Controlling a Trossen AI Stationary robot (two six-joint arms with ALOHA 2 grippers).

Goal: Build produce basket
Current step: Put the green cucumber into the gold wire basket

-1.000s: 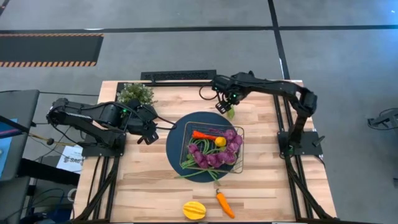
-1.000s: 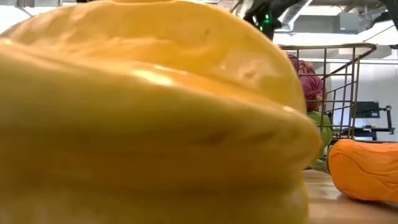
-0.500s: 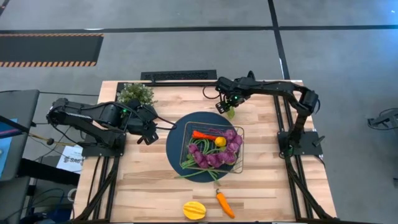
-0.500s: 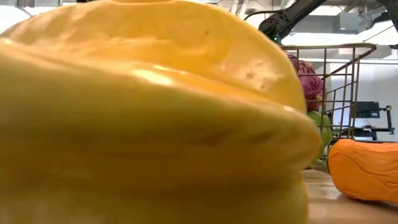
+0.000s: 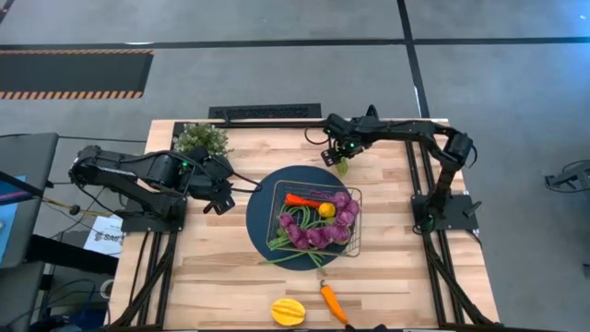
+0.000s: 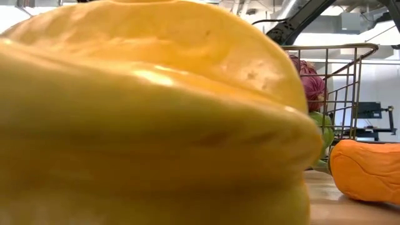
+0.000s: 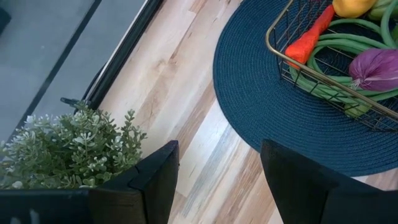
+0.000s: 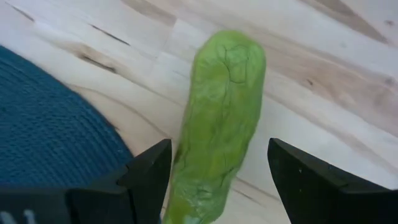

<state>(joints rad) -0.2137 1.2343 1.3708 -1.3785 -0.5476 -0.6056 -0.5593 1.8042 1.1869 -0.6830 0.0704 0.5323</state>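
The wire basket point(image 5: 354, 195) stands on a dark blue round mat point(image 5: 260, 219) in mid-table. It holds red onions point(image 5: 323, 231), a red chili point(image 5: 302, 199), a lemon point(image 5: 326, 209) and green beans point(image 5: 281, 247). A green cucumber point(image 8: 221, 118) lies on the wood by the mat's far right edge. My right gripper point(image 8: 217, 186) hangs open over the cucumber, pointing down, one finger on each side of it and apart from it. My left gripper point(image 7: 214, 180) waits open, left of the mat. A yellow ribbed fruit point(image 5: 288, 311) and an orange carrot point(image 5: 333, 302) lie at the near edge.
A bushy potted plant point(image 5: 203, 138) stands at the far left corner, close to my left gripper. A black bar point(image 5: 265, 112) runs along the far edge. In the low view the yellow fruit point(image 6: 150, 112) blocks most of the table. Bare wood lies around the mat.
My right gripper has sunk toward the cucumber and tipped to point more steeply down. The cucumber and the rest of the produce have stayed where they were.
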